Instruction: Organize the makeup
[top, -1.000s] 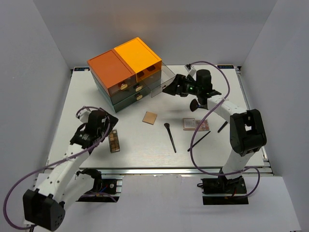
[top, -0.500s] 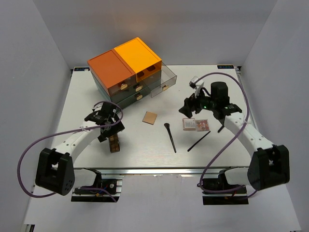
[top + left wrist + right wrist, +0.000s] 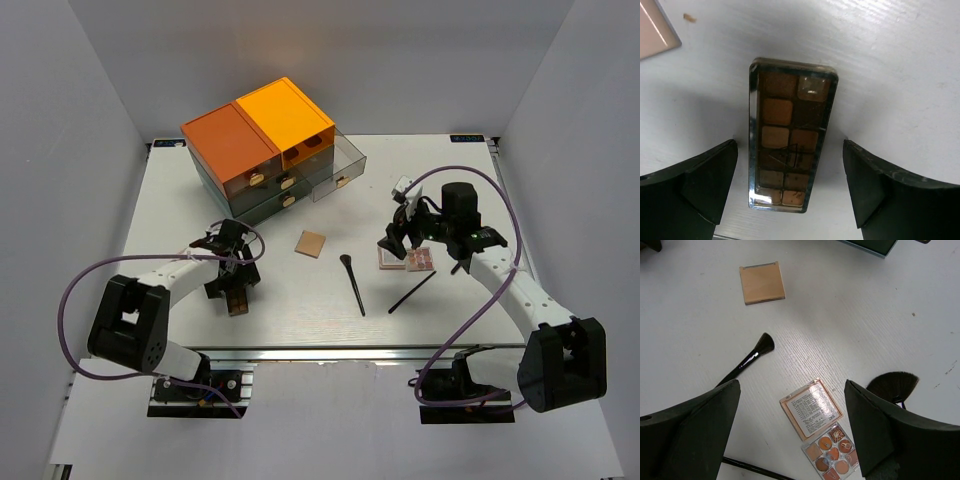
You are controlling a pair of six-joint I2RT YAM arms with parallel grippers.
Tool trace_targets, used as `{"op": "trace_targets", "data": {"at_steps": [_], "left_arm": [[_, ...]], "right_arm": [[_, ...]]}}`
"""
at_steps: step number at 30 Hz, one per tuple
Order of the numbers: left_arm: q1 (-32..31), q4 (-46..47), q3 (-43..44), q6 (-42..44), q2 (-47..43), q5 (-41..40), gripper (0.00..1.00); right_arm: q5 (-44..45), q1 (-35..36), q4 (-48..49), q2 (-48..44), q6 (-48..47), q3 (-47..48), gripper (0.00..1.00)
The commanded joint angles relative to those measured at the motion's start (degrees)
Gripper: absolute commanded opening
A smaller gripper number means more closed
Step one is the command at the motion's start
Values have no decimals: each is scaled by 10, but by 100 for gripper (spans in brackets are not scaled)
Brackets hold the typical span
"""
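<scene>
Orange-topped drawer box point(image 3: 262, 150), one drawer open, white table point(image 3: 300, 312)

brown palette point(image 3: 790, 135): long, flat, pans up, on my left side.
tan compact point(image 3: 312, 243): square, shut, centre.
pink palette point(image 3: 820, 432): open flat, my right.
brushes point(image 3: 352, 283): black-handled, flat, near pink palette.

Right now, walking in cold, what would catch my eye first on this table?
The bright orange-topped drawer box at the far left of the table, one clear drawer pulled out. Nearer, each arm hangs over a palette with jaws wide: the left gripper above a brown eyeshadow palette, the right gripper above a pink palette, a black brush lying between them.
</scene>
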Motion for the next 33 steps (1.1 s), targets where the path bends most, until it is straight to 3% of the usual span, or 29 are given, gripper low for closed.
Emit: {"op": "trace_targets", "data": {"at_steps": [1,5,6,9,12,16,19,23,26,27,28,29,30,31,33], "left_arm": [[3,55,-9,19,18,6,94],[3,70,-10,13,30,12,79],[4,74,-13,10,29,14,66],[4,78,-24,-4,10,16,50],[3,85,-48,-15,-29,23,39],[-3,104,-71,-26,-113,72,13],[-62,135,-78,-50,-216,94,7],[-154,166,-37,-59,-273,74,0],[-170,182,72,-23,-243,78,0],[-170,186,106,-5,-227,78,0],[-170,186,143,15,-206,76,0],[-171,183,184,64,-152,75,0],[-170,160,323,139,-57,77,0],[-170,160,324,140,-56,77,0],[-169,138,464,214,10,84,0]], "right_arm": [[-9,-4,9,-12,-2,7,89],[-7,-7,8,-13,0,18,89],[-7,-9,8,-13,0,20,89],[-4,-14,11,-12,4,28,89],[2,-20,12,-12,6,38,89],[22,-27,24,-17,6,44,89],[42,-31,42,-20,19,44,89],[64,-34,42,-10,30,54,88],[32,-48,38,-12,30,57,43],[27,-51,36,-14,31,59,14],[26,-54,36,-17,33,58,5],[25,-55,35,-18,34,58,0],[25,-58,33,-21,35,56,0],[24,-58,33,-21,35,56,0],[24,-61,33,-26,37,51,0]]}}
